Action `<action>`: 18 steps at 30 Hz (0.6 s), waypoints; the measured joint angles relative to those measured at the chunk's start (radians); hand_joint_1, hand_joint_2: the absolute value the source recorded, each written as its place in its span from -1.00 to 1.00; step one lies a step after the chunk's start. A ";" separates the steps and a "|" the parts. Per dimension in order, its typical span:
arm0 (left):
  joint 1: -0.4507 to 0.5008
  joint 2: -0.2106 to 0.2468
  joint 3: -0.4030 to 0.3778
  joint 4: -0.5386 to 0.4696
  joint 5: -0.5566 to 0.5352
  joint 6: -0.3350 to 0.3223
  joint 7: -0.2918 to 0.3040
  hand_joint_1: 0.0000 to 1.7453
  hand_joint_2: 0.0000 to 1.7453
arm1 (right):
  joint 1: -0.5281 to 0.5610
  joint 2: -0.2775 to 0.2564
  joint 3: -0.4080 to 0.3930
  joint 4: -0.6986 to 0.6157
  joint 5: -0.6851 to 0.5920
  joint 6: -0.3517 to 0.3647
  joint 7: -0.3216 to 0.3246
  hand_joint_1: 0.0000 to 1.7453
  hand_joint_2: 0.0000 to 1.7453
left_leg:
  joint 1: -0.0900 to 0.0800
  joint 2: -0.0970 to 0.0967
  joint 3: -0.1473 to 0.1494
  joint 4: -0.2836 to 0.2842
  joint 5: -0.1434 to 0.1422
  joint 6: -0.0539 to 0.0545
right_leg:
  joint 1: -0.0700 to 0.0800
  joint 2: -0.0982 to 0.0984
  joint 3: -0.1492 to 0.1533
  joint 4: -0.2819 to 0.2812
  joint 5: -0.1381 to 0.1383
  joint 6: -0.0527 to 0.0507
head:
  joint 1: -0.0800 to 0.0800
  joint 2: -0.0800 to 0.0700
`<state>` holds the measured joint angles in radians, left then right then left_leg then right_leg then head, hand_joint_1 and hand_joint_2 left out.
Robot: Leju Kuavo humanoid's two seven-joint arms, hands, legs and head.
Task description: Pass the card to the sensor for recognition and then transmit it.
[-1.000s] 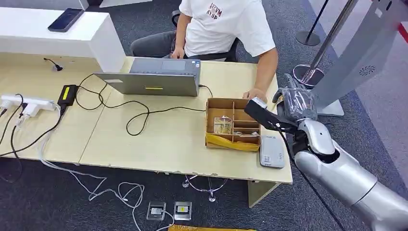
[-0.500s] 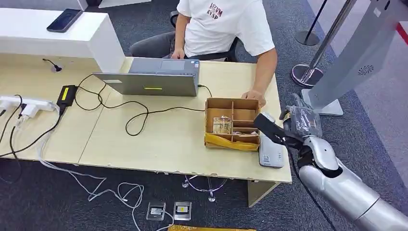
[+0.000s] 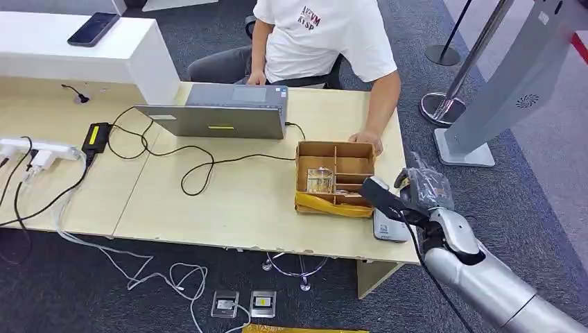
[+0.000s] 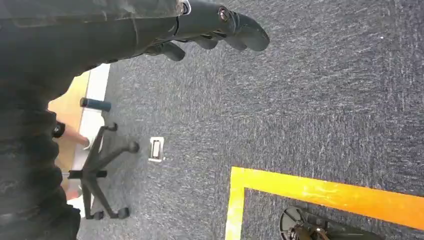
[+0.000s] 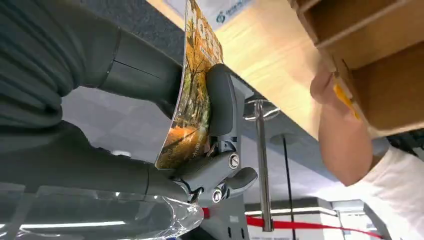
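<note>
My right hand (image 3: 424,187) hovers just past the table's right front corner and pinches the card (image 3: 383,199). The card is to the right of the grey-white sensor (image 3: 390,229), which lies flat beside the cardboard compartment box (image 3: 335,175). In the right wrist view the card (image 5: 192,90) shows an autumn-tree picture and sits clamped between the thumb and the fingers (image 5: 220,100). A seated person's hand (image 3: 368,140) rests at the box's far right corner. My left hand (image 4: 220,25) hangs over the carpet, holding nothing.
A laptop (image 3: 222,111) stands mid-table with black cables (image 3: 194,163) and a power strip (image 3: 41,149) to its left. A grey kiosk stand (image 3: 513,83) and a stanchion base (image 3: 444,107) are on the right. Yellow floor tape (image 4: 320,190) and a chair base (image 4: 100,170) lie below my left hand.
My right hand has carried the card down and nearer, from right of the box to just right of the sensor. The person's hand stays at the box.
</note>
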<state>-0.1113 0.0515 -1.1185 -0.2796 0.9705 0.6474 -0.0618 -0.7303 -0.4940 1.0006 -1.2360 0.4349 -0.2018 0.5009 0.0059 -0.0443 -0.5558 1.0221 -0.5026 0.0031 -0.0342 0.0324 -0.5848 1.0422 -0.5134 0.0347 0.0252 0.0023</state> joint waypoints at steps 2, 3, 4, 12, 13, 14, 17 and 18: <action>0.000 0.000 0.000 0.000 0.004 0.000 0.000 -1.00 1.00 | 0.009 0.011 0.000 0.022 -0.013 -0.006 -0.010 1.00 1.00 | 0.000 0.000 0.000 0.000 0.000 0.000 | 0.000 0.000 0.000 0.000 0.000 0.000 | 0.000 0.000; 0.000 0.000 0.000 0.000 0.005 0.000 0.000 -1.00 1.00 | 0.015 0.015 0.000 0.029 -0.017 -0.010 -0.013 1.00 1.00 | 0.000 0.000 0.000 0.000 0.000 0.000 | 0.000 0.000 0.000 0.000 0.000 0.000 | 0.000 0.000; 0.000 0.000 0.000 0.000 0.005 0.000 0.000 -1.00 1.00 | 0.020 0.017 0.000 0.035 -0.018 -0.012 -0.016 1.00 1.00 | 0.000 0.000 0.000 0.000 0.000 0.000 | 0.000 0.000 0.000 0.000 0.000 0.000 | 0.000 0.000; 0.000 0.000 0.000 0.000 0.013 0.000 0.000 -1.00 1.00 | 0.040 0.035 0.000 0.078 -0.035 -0.018 -0.030 1.00 1.00 | 0.000 0.000 0.000 0.000 0.000 0.000 | 0.000 0.000 0.000 0.000 0.000 0.000 | 0.000 0.000; 0.000 0.000 0.000 0.000 0.015 0.000 0.000 -1.00 1.00 | 0.041 0.039 0.000 0.083 -0.036 -0.019 -0.031 1.00 1.00 | 0.000 0.000 0.000 0.000 0.000 0.000 | 0.000 0.000 0.000 0.000 0.000 0.000 | 0.000 0.000; 0.000 0.000 0.000 0.000 0.015 0.000 0.000 -1.00 1.00 | 0.043 0.040 0.000 0.088 -0.037 -0.019 -0.032 1.00 1.00 | 0.000 0.000 0.000 0.000 0.000 0.000 | 0.000 0.000 0.000 0.000 0.000 0.000 | 0.000 0.000; 0.000 0.000 0.000 0.000 0.016 0.000 0.000 -1.00 1.00 | 0.045 0.048 0.000 0.105 -0.038 -0.020 -0.035 1.00 1.00 | 0.000 0.000 0.000 0.000 0.000 0.000 | 0.000 0.000 0.000 0.000 0.000 0.000 | 0.000 0.000; 0.000 0.000 0.000 0.000 0.016 0.001 0.000 -1.00 1.00 | 0.046 0.050 0.000 0.108 -0.039 -0.020 -0.037 1.00 1.00 | 0.000 0.000 0.000 0.000 0.000 0.000 | 0.000 0.000 0.000 0.000 0.000 0.000 | 0.000 0.000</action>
<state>-0.1113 0.0515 -1.1185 -0.2796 0.9869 0.6481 -0.0618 -0.6845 -0.4441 1.0006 -1.1277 0.3964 -0.2216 0.4643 0.0058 -0.0443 -0.5556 1.0221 -0.5026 0.0031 -0.0343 0.0325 -0.5848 1.0422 -0.5134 0.0347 0.0252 0.0023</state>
